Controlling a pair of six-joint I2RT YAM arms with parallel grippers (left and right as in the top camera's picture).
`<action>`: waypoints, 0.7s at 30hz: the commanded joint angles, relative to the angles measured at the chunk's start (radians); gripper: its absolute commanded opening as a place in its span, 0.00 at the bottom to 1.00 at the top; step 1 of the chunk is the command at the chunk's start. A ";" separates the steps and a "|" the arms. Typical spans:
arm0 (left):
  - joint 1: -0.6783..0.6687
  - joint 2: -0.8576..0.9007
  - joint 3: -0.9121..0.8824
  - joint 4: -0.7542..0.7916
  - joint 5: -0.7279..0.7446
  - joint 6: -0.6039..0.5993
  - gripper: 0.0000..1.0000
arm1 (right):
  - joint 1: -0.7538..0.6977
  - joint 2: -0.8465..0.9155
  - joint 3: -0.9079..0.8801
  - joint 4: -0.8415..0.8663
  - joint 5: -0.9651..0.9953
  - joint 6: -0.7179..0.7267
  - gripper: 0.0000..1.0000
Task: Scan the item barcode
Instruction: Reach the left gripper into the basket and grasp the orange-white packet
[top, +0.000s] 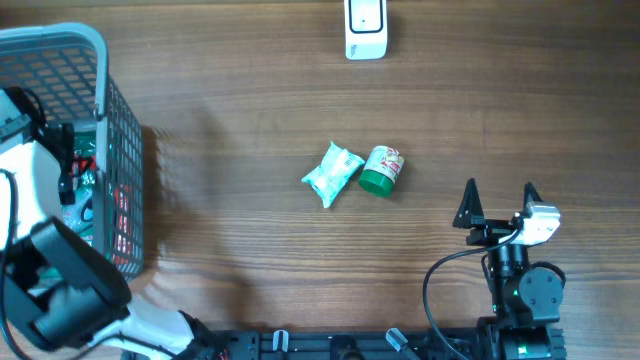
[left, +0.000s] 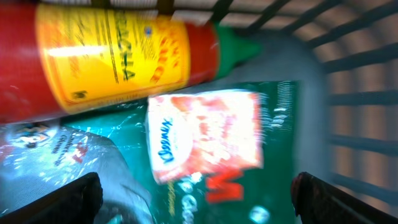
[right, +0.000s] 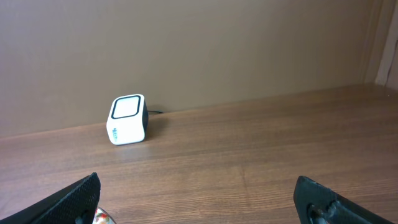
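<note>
left gripper (left: 196, 198) is hanging wide open, empty, inside the basket (top: 120, 150) over a red bottle (left: 112, 56) (yellow label, blurred). right gripper (top: 497, 202) is gaping empty too. pale green packet (top: 332, 173) and green-capped jar (top: 381, 169) are lying side by side mid-table, away from the scanner (top: 366, 28).

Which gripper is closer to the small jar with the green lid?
Right. The right gripper hangs open a little to the right of the green-lidded jar, not touching. The left gripper is far left, inside the grey plastic basket.
</note>
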 joint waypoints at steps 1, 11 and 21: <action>0.010 0.090 -0.003 0.033 -0.012 -0.037 1.00 | 0.000 -0.002 -0.001 0.005 -0.016 -0.013 1.00; 0.010 0.186 -0.003 0.138 -0.010 -0.035 0.67 | 0.000 -0.002 -0.001 0.005 -0.016 -0.013 1.00; 0.010 0.066 0.067 0.111 -0.008 0.044 0.04 | 0.000 -0.002 -0.001 0.005 -0.016 -0.013 1.00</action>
